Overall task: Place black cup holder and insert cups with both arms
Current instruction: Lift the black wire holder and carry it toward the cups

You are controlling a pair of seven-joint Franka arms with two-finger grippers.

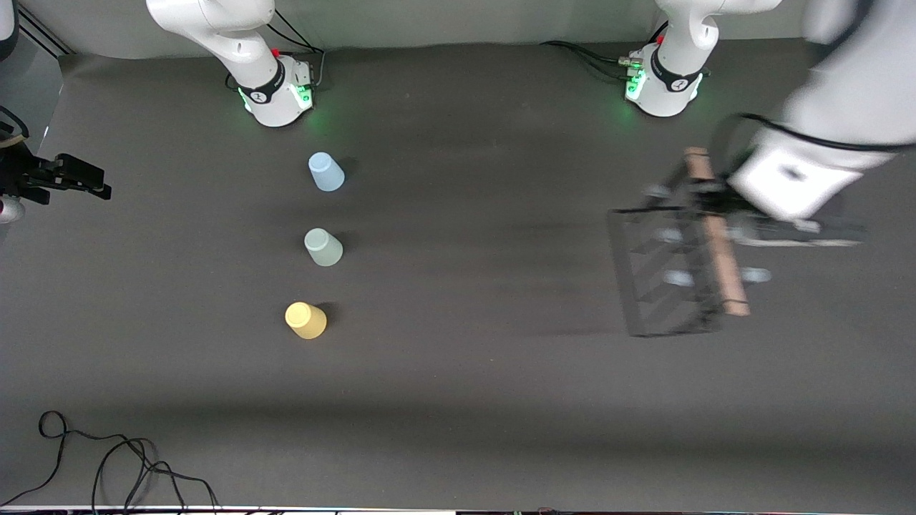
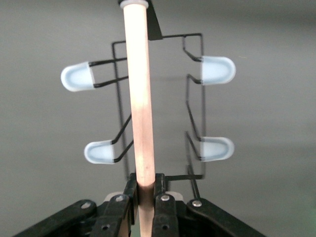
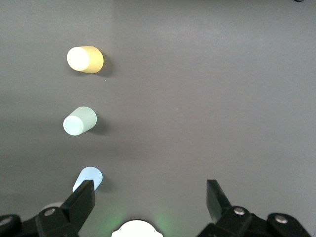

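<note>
One black cup holder [image 1: 673, 272], hanging over the table's left-arm end: my left gripper [image 2: 144, 197] is clenching its wooden rod [image 2: 140, 98]. My right gripper [image 3: 150, 197], fingers spread, is waiting high above three upturned cups: blue cup [image 1: 325, 172], green cup [image 1: 323, 247], yellow cup [image 1: 305, 320] nearest the front camera.

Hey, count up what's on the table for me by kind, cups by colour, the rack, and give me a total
Light blue cup: 1
Pale green cup: 1
Yellow cup: 1
Black cup holder, held by the left gripper: 1
Total: 4
</note>
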